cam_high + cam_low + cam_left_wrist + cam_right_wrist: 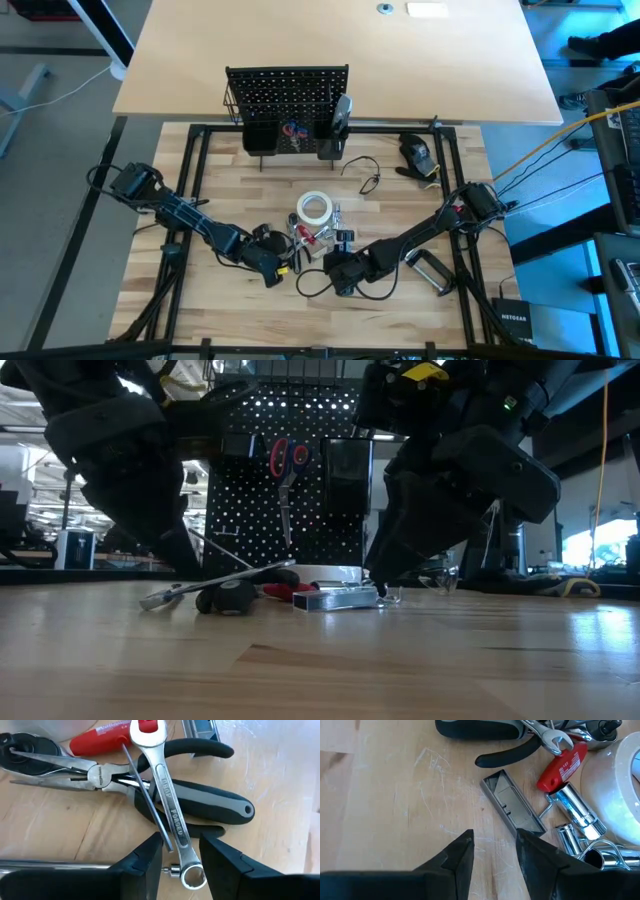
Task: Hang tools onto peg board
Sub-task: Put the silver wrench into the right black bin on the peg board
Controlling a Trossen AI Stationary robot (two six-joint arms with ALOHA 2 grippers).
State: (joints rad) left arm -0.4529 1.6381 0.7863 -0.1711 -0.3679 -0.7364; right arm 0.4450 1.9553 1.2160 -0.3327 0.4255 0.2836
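Observation:
A heap of tools lies mid-table: a white tape roll (314,208), black-handled pliers (95,775), a red-handled tool (562,767), a small grey metal tray and a silver wrench (167,785) that lies slanting across the pliers. My left gripper (181,865) is open, a finger on each side of the wrench's ring end (193,876); I see gaps beside it. My right gripper (495,855) is open over bare wood, with the tray's near end just beyond one finger. The peg board (287,95) stands at the far side, and red-handled scissors (287,460) hang on it.
A bulky black device (418,152) and a thin cable (365,175) lie at the far right. A silver clamp (430,270) lies beside the right arm. Metal sockets (575,815) lie next to the tape roll. Black frame rails (190,200) border the wooden top.

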